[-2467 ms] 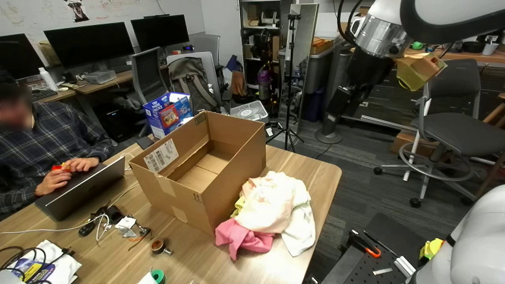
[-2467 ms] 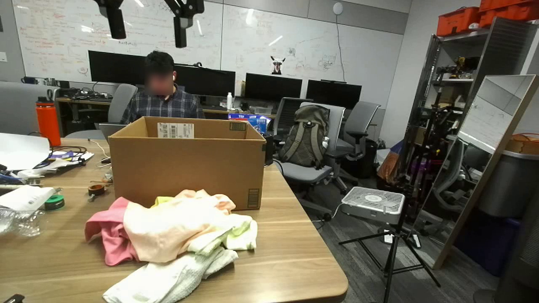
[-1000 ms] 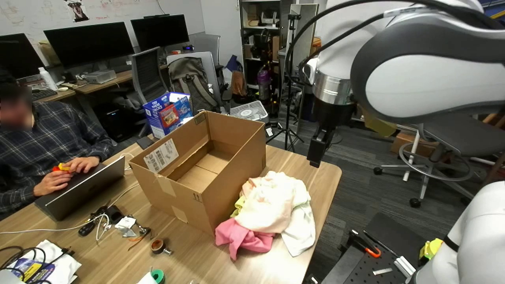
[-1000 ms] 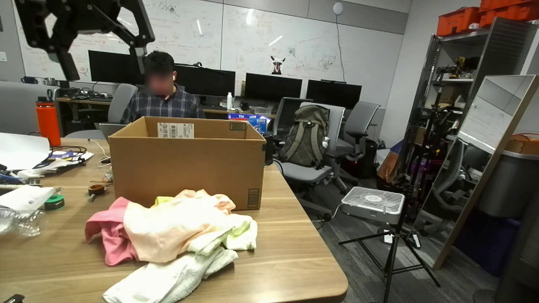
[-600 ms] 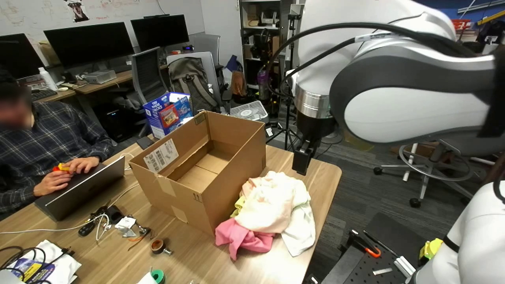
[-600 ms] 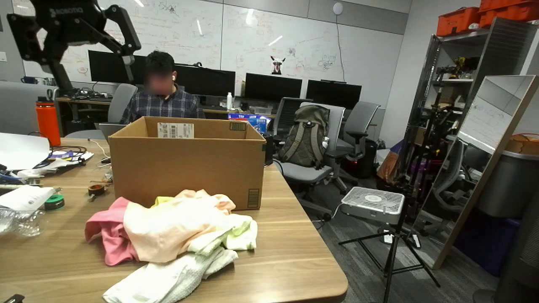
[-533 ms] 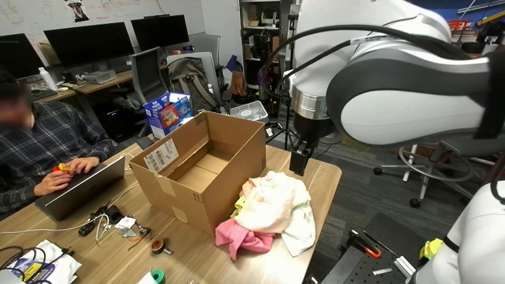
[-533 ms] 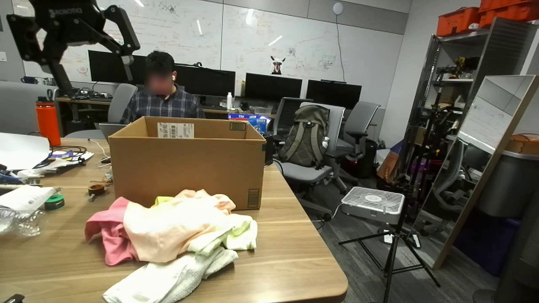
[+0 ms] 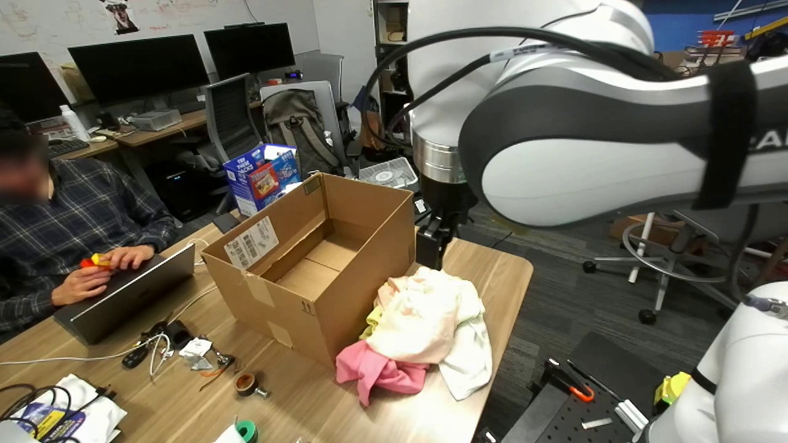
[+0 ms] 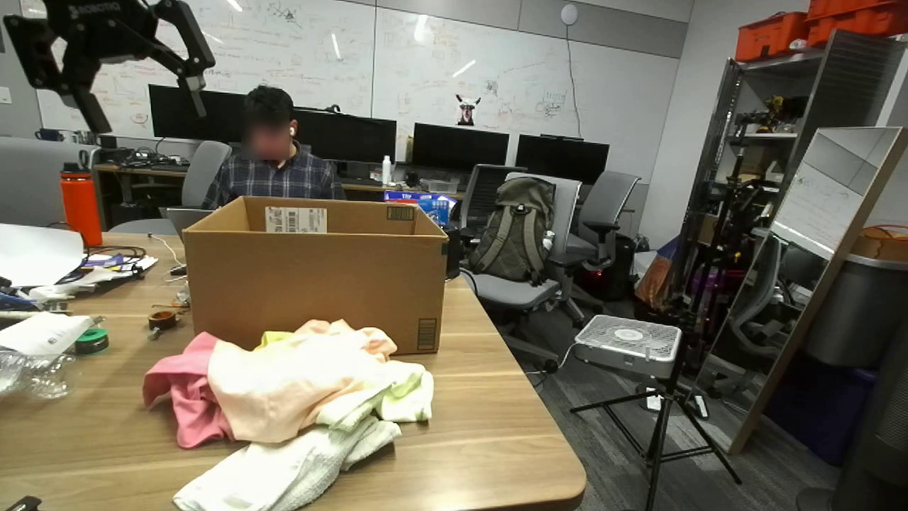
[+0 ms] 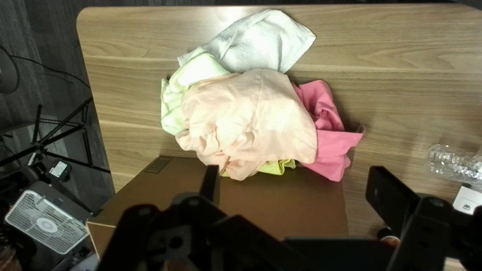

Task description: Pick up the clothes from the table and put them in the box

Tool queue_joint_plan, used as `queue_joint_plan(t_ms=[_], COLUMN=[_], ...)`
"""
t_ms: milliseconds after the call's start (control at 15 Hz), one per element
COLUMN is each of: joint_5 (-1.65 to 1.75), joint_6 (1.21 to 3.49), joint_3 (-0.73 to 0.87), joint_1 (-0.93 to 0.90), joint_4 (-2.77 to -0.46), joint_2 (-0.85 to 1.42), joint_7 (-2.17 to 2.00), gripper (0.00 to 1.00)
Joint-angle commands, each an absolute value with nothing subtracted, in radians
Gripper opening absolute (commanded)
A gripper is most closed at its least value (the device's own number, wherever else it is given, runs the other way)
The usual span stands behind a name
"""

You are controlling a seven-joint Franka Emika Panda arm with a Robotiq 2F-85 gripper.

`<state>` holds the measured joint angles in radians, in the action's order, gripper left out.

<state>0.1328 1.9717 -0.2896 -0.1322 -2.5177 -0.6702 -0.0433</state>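
Clothes (image 9: 425,323) lie heaped beside the open box (image 9: 363,277), its floor (image 9: 320,261) showing.

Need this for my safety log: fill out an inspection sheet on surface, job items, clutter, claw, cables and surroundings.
Surface: wood-grain table, rounded corner.
Job items: clothes heaped beside the open cardboard box; no clothes seen inside it.
Clutter: laptop, brown roll, green-rimmed roll, crumpled clear plastic.
Claw: open above the table, holding nothing.
Cables: white cable on the table; black cable looping along the arm.
Surroundings: person at the laptop; backpack on a chair; tripod and box fan off the table.
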Motion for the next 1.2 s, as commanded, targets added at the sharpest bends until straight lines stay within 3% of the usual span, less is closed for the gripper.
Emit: queue_joint_plan(t_ms=[0, 667, 1133], joint_5=[0.175, 0.326, 0.335], joint_6=[1.969, 1.952, 1.905], joint_3=[-0.309, -0.293, -0.212], joint_1=[-0.134, -0.081, -0.077], joint_4=[-2.401, -2.209, -2.199], joint_2=[-0.567, -0.313, -0.268], joint_7=[-0.101, -0.260, -0.205], gripper=[1.00, 1.00, 1.00])
